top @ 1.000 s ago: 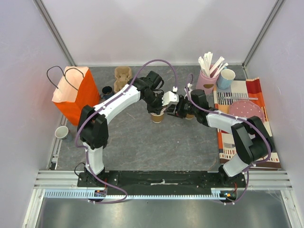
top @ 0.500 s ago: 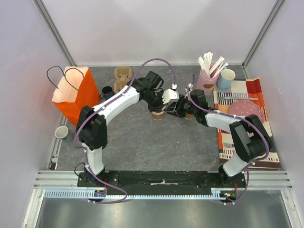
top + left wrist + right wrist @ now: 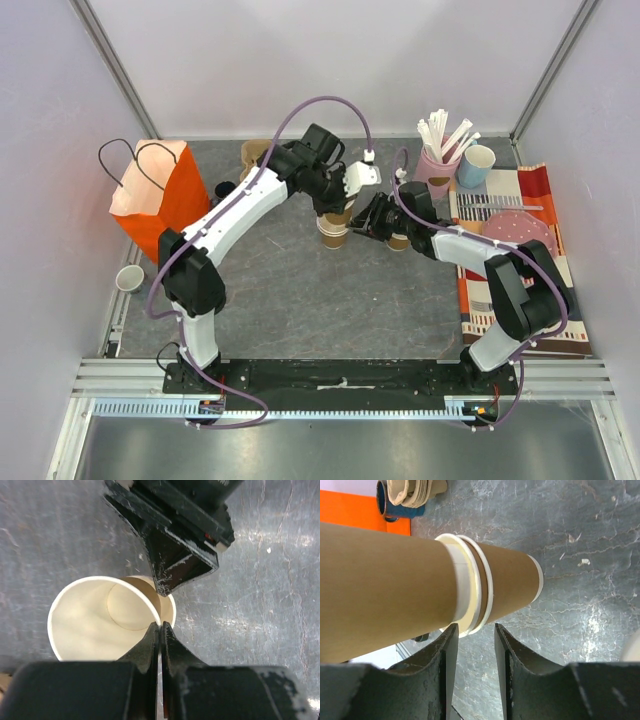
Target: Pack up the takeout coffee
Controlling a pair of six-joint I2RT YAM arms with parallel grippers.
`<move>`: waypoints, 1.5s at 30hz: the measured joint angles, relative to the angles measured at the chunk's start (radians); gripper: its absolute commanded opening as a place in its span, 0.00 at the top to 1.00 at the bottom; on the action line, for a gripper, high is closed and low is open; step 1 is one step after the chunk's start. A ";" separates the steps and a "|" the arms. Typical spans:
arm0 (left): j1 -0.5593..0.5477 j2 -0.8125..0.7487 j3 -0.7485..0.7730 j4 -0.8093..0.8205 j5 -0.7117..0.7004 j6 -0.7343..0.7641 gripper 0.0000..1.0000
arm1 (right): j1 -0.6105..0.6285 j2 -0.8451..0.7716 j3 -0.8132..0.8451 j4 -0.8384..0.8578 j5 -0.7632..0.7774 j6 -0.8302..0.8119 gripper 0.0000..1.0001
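Three brown kraft cups of the takeout coffee stand nested near the table's middle, without lids. My left gripper (image 3: 161,626) is shut on the rim of the upper cup (image 3: 95,625), whose cream inside faces the left wrist camera, and holds it partly raised out of the lower cups (image 3: 171,611). From above, the left gripper (image 3: 338,205) sits over the stack (image 3: 333,233). In the right wrist view the upper cup (image 3: 385,585) and lower cups (image 3: 512,582) lie across the frame. My right gripper (image 3: 475,627) is open, its tips just short of their rims, with nothing between them.
An orange paper bag (image 3: 150,195) stands at the left, with a dark blue mug (image 3: 225,190) and a pulp cup carrier (image 3: 255,155) beside it. A pink holder of sticks (image 3: 437,165), a light blue cup (image 3: 477,165) and a pink plate (image 3: 520,232) are on the right.
My left gripper has risen and drawn the upper cup partway out of the lower ones. The right gripper has stayed beside the stack.
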 measured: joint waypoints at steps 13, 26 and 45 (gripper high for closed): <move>0.009 -0.022 0.198 -0.235 -0.047 -0.023 0.98 | 0.000 -0.012 0.079 -0.148 0.024 -0.108 0.53; 0.059 -0.573 -0.642 -0.135 -0.040 0.024 0.98 | 0.000 -0.165 0.199 -0.261 0.059 -0.258 0.53; 0.059 -0.599 -0.957 0.293 0.111 0.185 0.45 | 0.000 -0.184 0.199 -0.328 0.104 -0.301 0.52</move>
